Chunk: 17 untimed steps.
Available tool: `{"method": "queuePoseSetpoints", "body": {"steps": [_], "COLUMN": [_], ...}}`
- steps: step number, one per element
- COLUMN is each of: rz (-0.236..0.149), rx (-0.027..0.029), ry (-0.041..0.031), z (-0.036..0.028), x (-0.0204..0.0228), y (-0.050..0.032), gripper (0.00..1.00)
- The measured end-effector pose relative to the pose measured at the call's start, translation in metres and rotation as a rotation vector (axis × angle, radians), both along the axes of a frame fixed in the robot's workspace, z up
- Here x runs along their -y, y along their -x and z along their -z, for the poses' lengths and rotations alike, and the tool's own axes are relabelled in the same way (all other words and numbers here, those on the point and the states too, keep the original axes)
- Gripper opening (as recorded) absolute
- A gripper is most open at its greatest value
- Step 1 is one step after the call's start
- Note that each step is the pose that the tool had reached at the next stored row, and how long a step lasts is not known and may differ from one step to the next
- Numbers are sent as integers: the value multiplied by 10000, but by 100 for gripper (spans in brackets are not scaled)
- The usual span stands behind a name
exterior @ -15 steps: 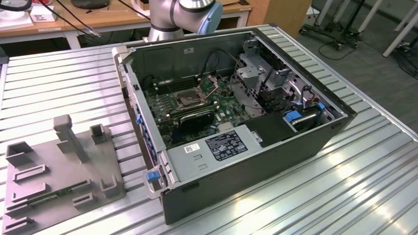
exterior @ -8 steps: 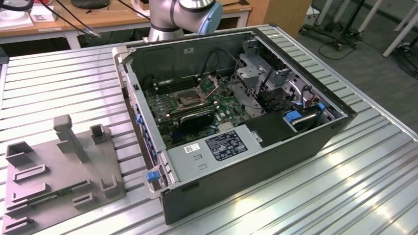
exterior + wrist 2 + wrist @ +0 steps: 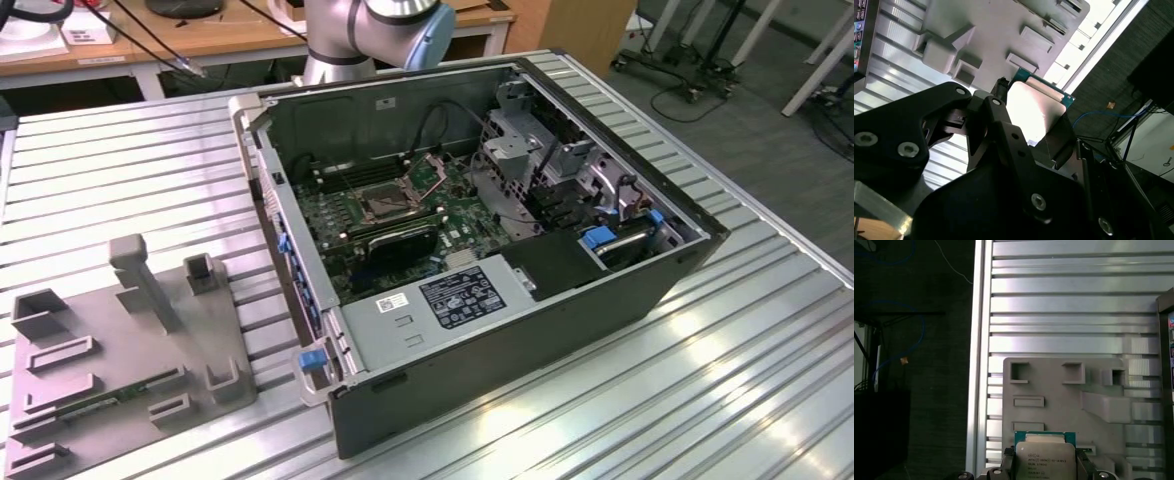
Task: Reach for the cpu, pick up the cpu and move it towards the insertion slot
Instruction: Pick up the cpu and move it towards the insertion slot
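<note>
Item: end effector (image 3: 1046,471), black, two-fingered, seen in both wrist views (image 3: 1033,120); fingers (image 3: 999,117) clamped on opposite edges of the cpu, one on each side. Item: cpu (image 3: 1045,460), small flat square chip, silvery top plate over a thin green rim, gripped between the fingertips and carried clear of the surface below; in the second wrist view its plate (image 3: 1036,107) catches bright light. Item: grey plastic tray (image 3: 1064,405), moulded with rectangular recesses and raised blocks, lying directly beneath and beyond the end effector; in the exterior view it (image 3: 94,390) sits on the tabletop beside the computer case and holds a long thin green circuit strip (image 3: 114,398). Item: tabletop (image 3: 1054,315), ribbed silvery metal, under the tray and stretching out past the end effector. Item: computer case (image 3: 534,330), black, side panel off, lying open on the tabletop. Item: green circuit board (image 3: 327,215) inside the case. Item: insertion slot (image 3: 387,205), dark square socket in a silvery bracket on that board, unoccupied, well apart from the end effector and the cpu it carries. Item: arm (image 3: 360,30), grey with a blue joint cap, rising behind the case.
</note>
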<state>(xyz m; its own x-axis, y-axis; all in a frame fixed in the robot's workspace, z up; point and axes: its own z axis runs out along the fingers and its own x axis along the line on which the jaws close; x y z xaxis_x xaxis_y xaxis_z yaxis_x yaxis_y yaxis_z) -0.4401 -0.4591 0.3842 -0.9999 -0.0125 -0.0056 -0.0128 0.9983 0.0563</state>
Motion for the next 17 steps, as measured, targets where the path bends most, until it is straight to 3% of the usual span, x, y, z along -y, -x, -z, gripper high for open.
{"method": "queuePoseSetpoints", "body": {"steps": [17], "rz": [1], "rx": [1], "ry": [0], "z": [0], "x": [0], "y": [-95], "gripper": [55]}}
